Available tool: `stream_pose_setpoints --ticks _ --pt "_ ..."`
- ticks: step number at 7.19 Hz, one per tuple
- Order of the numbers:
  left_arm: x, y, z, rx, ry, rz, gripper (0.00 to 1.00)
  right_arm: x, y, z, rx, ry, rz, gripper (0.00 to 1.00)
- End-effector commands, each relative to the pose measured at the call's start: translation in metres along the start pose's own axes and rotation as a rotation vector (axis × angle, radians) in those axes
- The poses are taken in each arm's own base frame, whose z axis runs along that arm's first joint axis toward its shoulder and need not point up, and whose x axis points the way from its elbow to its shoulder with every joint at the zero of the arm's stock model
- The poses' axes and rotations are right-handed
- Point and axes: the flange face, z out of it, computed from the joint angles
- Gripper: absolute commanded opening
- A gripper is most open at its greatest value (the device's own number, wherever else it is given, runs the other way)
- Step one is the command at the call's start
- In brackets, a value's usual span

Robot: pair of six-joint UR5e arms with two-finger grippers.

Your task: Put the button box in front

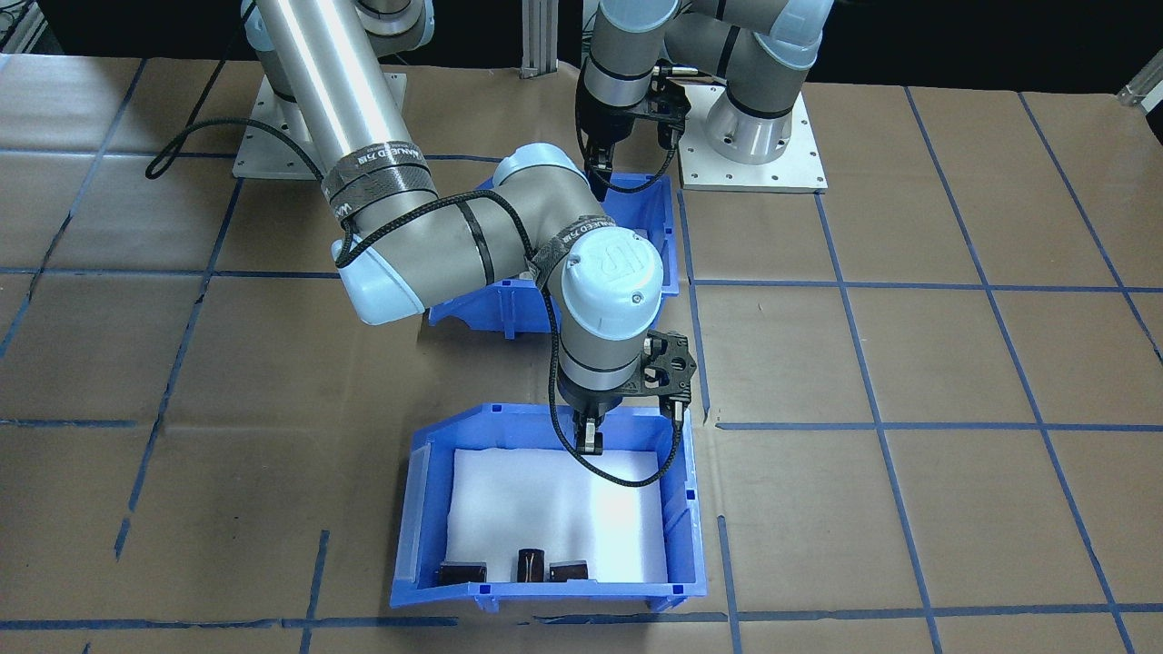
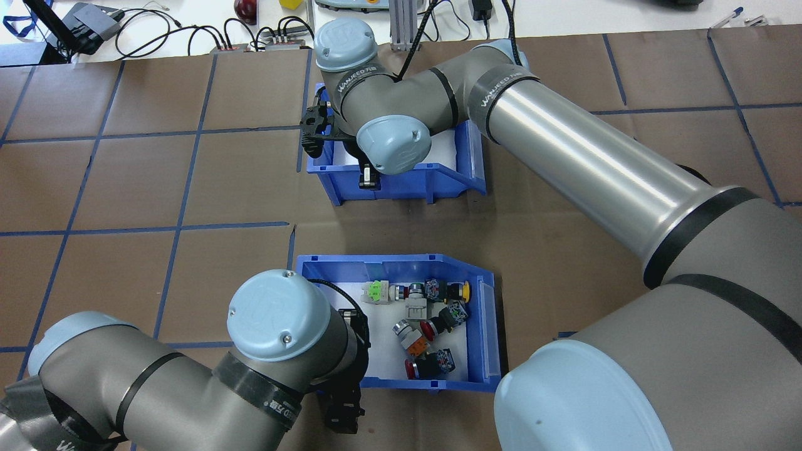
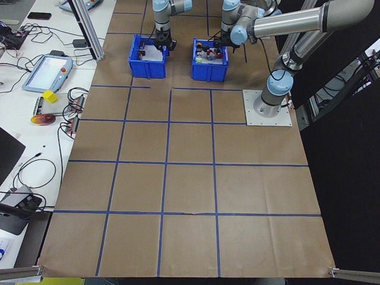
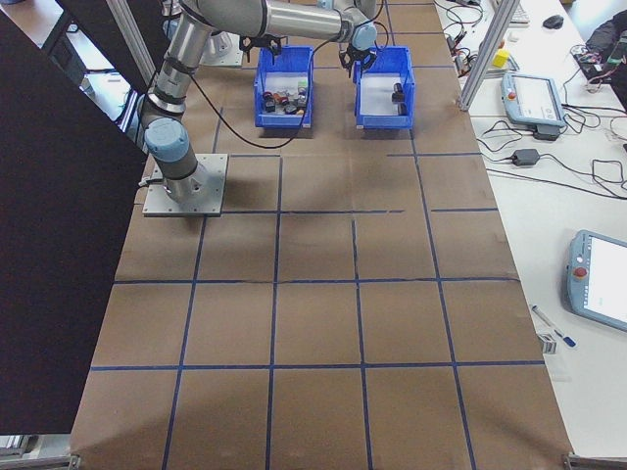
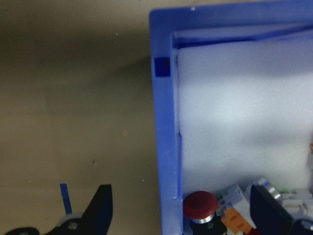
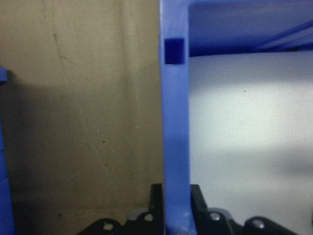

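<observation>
Blue button box (image 2: 395, 264): left end effector (image 1: 599, 180) open; right end effector (image 6: 175, 198) grips other bin (image 1: 692, 509).

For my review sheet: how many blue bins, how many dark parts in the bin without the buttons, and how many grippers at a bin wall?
Blue bins: 2, the button box and the plain bin
Loose dark parts in the plain bin: 3
Grippers at a bin wall: 2, the left gripper open astride the button box's wall, the right gripper shut on the plain bin's wall
Total: 7
</observation>
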Motion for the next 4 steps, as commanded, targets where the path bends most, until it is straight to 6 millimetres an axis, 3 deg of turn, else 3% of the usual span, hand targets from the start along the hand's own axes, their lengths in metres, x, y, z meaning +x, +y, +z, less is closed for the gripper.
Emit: stream_pose_setpoints --ticks 1,2,4 --pt "-0.011 -0.003 0.026 0.024 -0.041 -0.001 0.98 0.005 0.009 -0.03 -0.009 0.062 0.006 0.08" --pt "-0.013 -0.005 0.033 0.015 -0.016 0.002 0.96 0.013 0.028 -0.053 -0.004 0.095 0.017 0.08" --pt "-0.015 -0.007 0.037 0.012 0.003 0.006 0.99 0.043 0.103 -0.088 -0.054 0.138 -0.025 0.07"
